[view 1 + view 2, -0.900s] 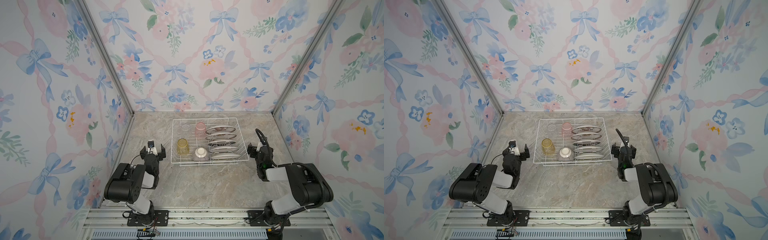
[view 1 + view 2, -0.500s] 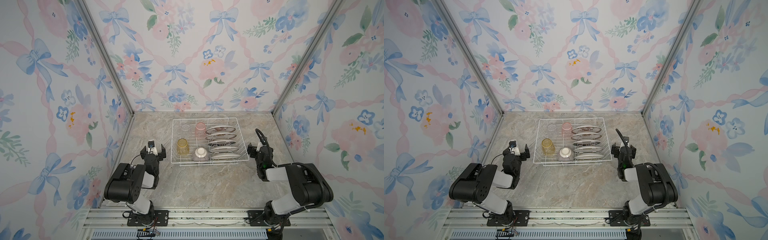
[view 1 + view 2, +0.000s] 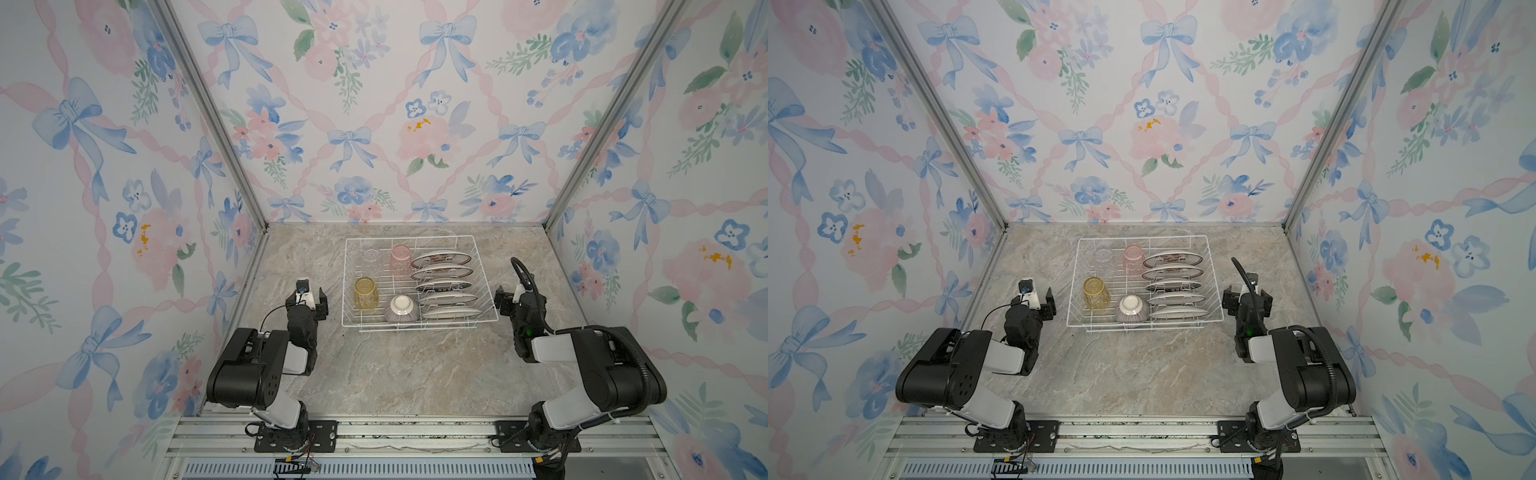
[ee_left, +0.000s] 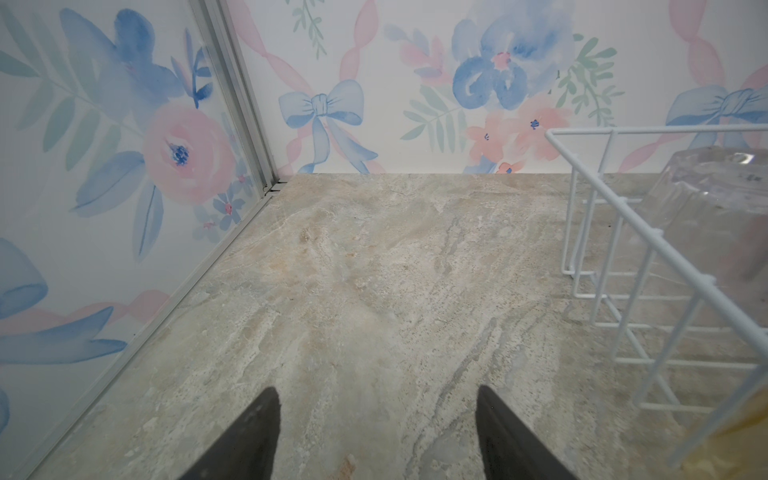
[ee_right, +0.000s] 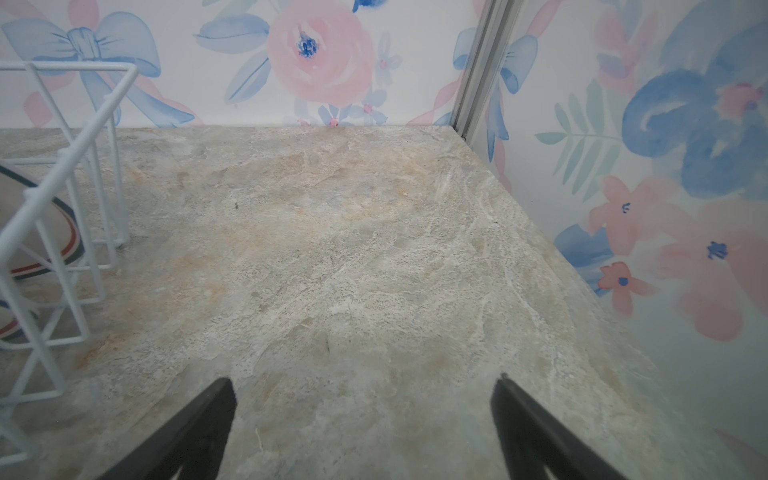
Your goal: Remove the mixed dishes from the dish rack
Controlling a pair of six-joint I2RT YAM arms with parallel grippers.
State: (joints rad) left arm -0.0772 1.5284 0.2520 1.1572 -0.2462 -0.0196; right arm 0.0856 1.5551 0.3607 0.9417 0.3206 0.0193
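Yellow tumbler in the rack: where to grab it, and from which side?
Come straight down with the left hand, which is open and nearest. Close across the yellow tumbler walls just under its top end; it looks mouth-down. The dish rack wire wall blocks a sideways approach, and the bowl beside it stands apart.

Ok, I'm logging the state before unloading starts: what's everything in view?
dish rack: one, white wire, mid-table toward the back
plates: five, white with dark rims, standing in the rack's right-side slots
clear tumbler: one, clear, rack's back left
pink tumbler: one, pink, beside the clear one
yellow tumbler: one, yellow, rack's front left
bowl: one, purple-striped, upside down, rack's front middle
table: one, grey-beige marble look, under everything
walls: three, floral wallpaper, around the table
left gripper: one, black fingers apart, empty, left of the rack
right gripper: one, black fingers apart, empty, right of the rack
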